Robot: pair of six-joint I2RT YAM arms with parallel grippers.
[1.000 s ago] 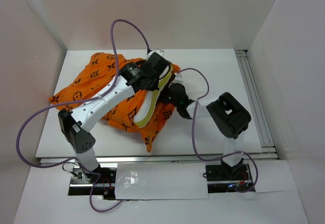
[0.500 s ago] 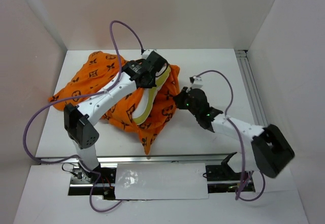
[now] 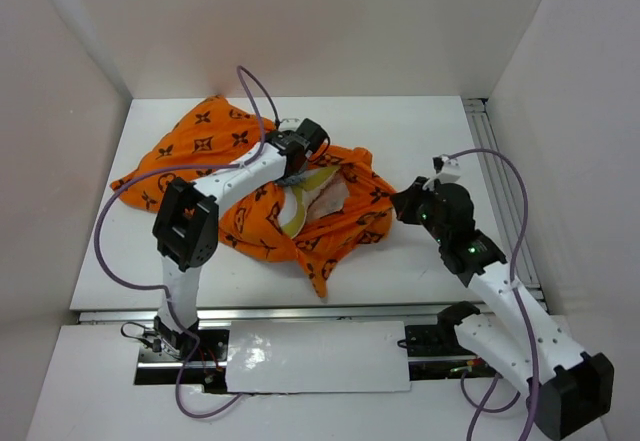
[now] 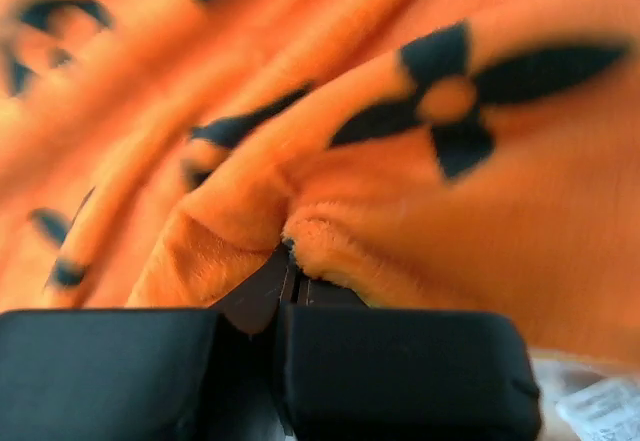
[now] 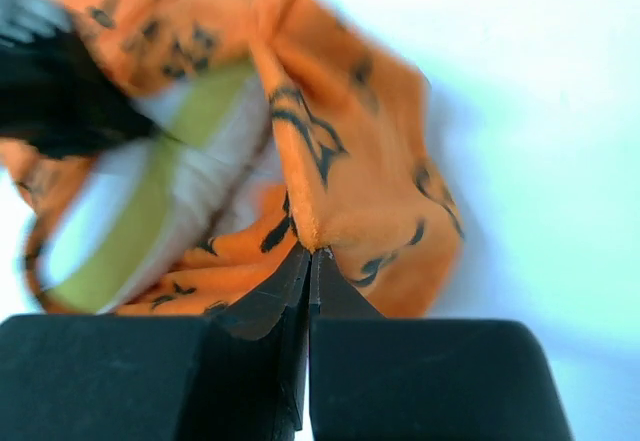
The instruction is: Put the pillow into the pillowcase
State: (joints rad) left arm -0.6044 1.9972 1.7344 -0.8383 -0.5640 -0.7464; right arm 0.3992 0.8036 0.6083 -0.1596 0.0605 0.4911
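Observation:
The orange pillowcase (image 3: 215, 156) with dark brown motifs lies across the middle of the table. The white pillow (image 3: 318, 194) with its pale yellow seam shows only through the case's open mouth, mostly hidden inside. My left gripper (image 3: 300, 151) is shut on the case's upper hem; the left wrist view shows orange fabric (image 4: 420, 161) pinched at the fingertips (image 4: 290, 261). My right gripper (image 3: 405, 201) is shut on the case's right hem, and the right wrist view shows the fold (image 5: 330, 161) held between its fingers, with the pillow (image 5: 180, 181) to the left.
White walls enclose the table on three sides. A metal rail (image 3: 505, 191) runs along the right edge. Purple cables (image 3: 250, 86) loop over the case and beside the right arm. Bare table (image 3: 400, 131) lies behind and right of the case.
The right arm swung out to the right, pulling the case's hem with it. The left gripper moved back and down. The case spread wider over the pillow, which now shows less.

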